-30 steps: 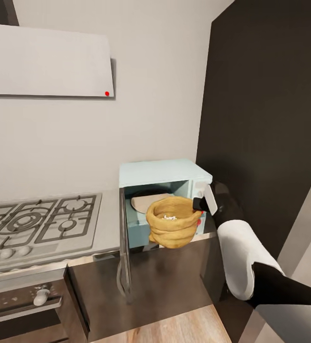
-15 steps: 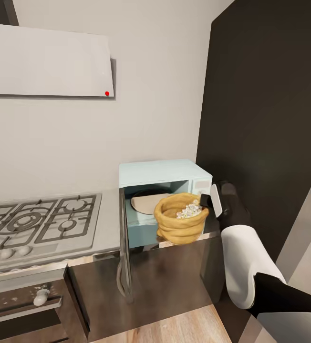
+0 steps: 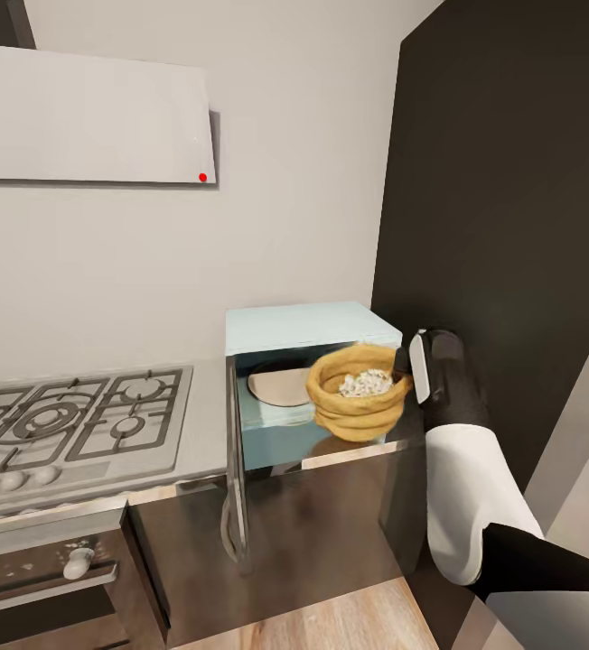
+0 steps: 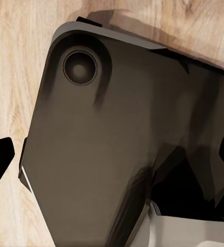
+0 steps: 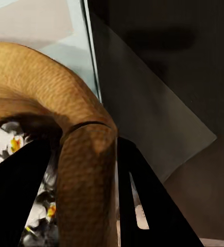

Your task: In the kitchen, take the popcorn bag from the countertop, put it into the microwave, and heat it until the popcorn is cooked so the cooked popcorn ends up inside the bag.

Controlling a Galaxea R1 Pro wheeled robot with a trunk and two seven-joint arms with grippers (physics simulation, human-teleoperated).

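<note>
- Head view shows you the kitchen corner: the dark tall cabinet point(image 3: 502, 226) at the right, the white hood point(image 3: 87, 113) on the grey wall, the gas hob point(image 3: 69, 424) set in the countertop point(image 3: 206, 411).
- The microwave point(image 3: 303, 327) stands on that countertop beside the cabinet; its door point(image 3: 235, 451) is swung open toward you, and a pale round plate point(image 3: 276, 386) lies inside.
- The popcorn bag point(image 3: 356, 406) hangs at the microwave's opening, in front of the plate — whether it touches anything below, you cannot tell.
- Your right gripper point(image 3: 409, 372) pinches the bag's rolled rim point(image 5: 88, 170), one finger inside the bag and one outside.
- The popcorn point(image 3: 365, 383) sits inside the bag as a whitish heap.
- Your left gripper point(image 4: 112, 159) — fingertips well apart, over the robot's dark base point(image 4: 91, 154) and the wood floor point(image 4: 14, 67).
</note>
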